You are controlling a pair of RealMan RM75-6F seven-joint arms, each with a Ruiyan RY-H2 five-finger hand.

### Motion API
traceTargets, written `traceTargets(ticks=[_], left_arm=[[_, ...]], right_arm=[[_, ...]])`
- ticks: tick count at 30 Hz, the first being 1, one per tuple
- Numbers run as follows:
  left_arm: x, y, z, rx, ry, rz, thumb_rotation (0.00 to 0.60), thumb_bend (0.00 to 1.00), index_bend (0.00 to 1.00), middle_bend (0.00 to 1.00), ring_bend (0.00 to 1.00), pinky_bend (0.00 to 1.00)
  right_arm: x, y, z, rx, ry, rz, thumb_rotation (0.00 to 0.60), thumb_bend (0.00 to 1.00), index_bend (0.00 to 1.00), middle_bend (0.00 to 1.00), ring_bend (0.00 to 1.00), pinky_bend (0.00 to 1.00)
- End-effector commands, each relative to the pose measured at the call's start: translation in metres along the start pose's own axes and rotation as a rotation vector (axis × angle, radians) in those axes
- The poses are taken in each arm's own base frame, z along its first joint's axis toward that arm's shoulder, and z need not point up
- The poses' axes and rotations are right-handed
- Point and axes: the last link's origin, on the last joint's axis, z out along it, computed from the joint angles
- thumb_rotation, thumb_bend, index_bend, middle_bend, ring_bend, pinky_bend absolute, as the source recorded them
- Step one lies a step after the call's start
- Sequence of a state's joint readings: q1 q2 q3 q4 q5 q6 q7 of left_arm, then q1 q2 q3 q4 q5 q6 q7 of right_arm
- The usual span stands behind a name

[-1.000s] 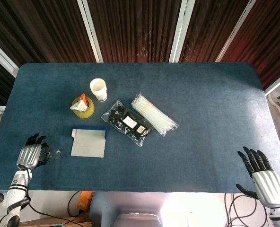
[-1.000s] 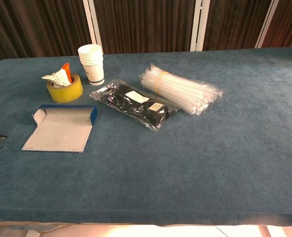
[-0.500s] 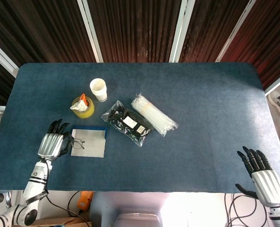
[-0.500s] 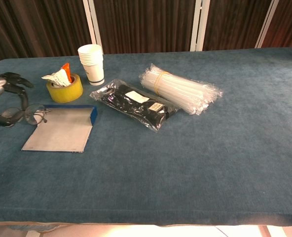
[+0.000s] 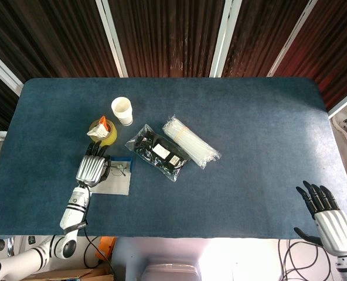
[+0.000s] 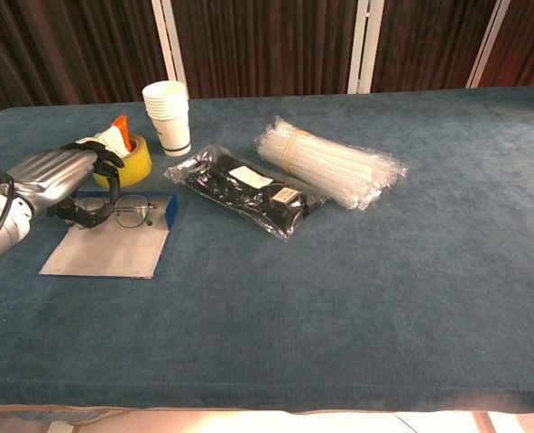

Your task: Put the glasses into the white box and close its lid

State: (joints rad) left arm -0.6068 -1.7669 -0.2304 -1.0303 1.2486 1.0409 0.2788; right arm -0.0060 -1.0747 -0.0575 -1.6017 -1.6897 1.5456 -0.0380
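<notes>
Chest view: glasses under left hand.

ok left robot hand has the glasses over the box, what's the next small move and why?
Probably lower and release. The left robot hand holds the glasses right at the blue-walled tray end of the white box, whose lid flap lies flat open toward the table edge. Easing them down into the tray should seat them before closing the lid.

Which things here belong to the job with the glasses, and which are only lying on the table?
For the job:
glasses, held by the left hand
white box, lid open

Only lying there:
paper cups
tape roll
black packet
clear bundle
</notes>
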Motion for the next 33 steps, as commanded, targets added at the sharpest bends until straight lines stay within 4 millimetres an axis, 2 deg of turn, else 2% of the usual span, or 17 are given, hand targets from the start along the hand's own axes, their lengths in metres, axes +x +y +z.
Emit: traceTargets(ticks=[1, 9, 16, 25, 29, 33], left_arm=[[-0.004, 0.001, 0.009, 0.017, -0.011, -0.01, 0.6, 0.47, 0.76, 0.17, 0.02, 0.06], [-0.009, -0.006, 0.015, 0.049, -0.014, 0.004, 0.6, 0.45, 0.73, 0.17, 0.02, 0.06], [-0.008, -0.007, 0.013, 0.042, -0.007, -0.012, 0.6, 0.4, 0.47, 0.14, 0.02, 0.06], [-0.004, -0.01, 0.011, 0.069, 0.008, -0.015, 0.6, 0.36, 0.31, 0.11, 0.02, 0.07], [0.002, -0.011, 0.006, 0.065, 0.028, -0.027, 0.6, 0.36, 0.3, 0.11, 0.02, 0.07], [0.014, -0.011, -0.01, 0.03, 0.072, -0.051, 0.6, 0.35, 0.29, 0.1, 0.02, 0.08]], right_arm=[[0.0, 0.0, 0.001, 0.0, -0.001, 0.001, 0.6, 0.28, 0.0, 0.0, 0.0, 0.0], [0.0, 0.0, 0.001, 0.0, -0.005, 0.002, 0.6, 0.28, 0.0, 0.0, 0.0, 0.0], [0.001, 0.0, 0.001, 0.004, -0.008, 0.008, 0.6, 0.28, 0.0, 0.0, 0.0, 0.0], [0.001, -0.001, 0.0, 0.012, -0.01, 0.012, 0.6, 0.28, 0.0, 0.0, 0.0, 0.0], [0.001, -0.001, 0.0, 0.013, -0.009, 0.013, 0.6, 0.28, 0.0, 0.0, 0.0, 0.0], [0.001, -0.001, 0.0, 0.012, -0.011, 0.011, 0.6, 0.28, 0.0, 0.0, 0.0, 0.0]])
